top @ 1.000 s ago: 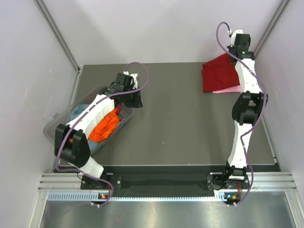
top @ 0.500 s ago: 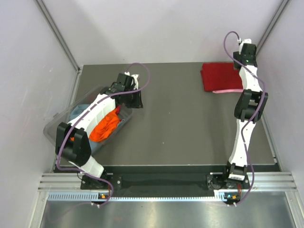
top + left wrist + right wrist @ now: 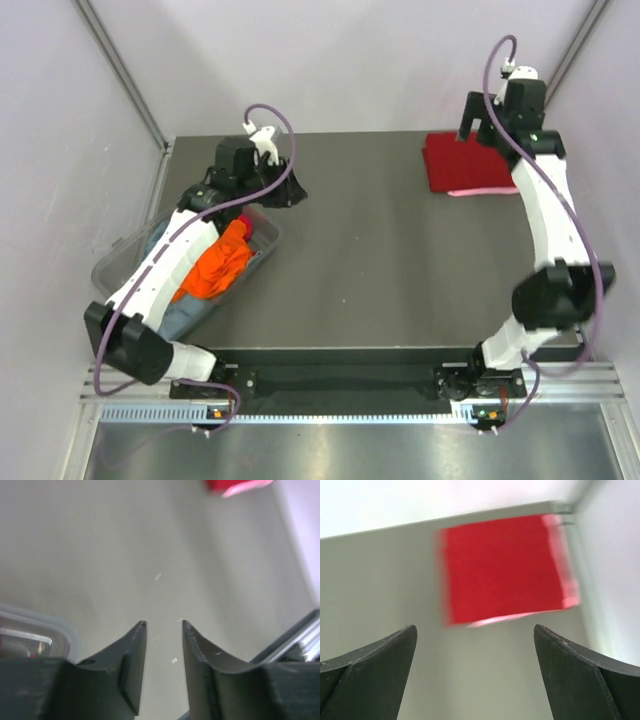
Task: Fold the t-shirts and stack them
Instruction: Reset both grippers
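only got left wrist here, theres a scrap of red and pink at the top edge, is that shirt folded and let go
observer: Yes. The dark red t-shirt lies folded flat on the light pink t-shirt at the far right corner, with the right pincer hovering by it, wide open and empty.
operator: ok whats in the tub, i only see a corner of it
observer: The clear tub holds an orange t-shirt bunched on top of a grey-blue t-shirt.
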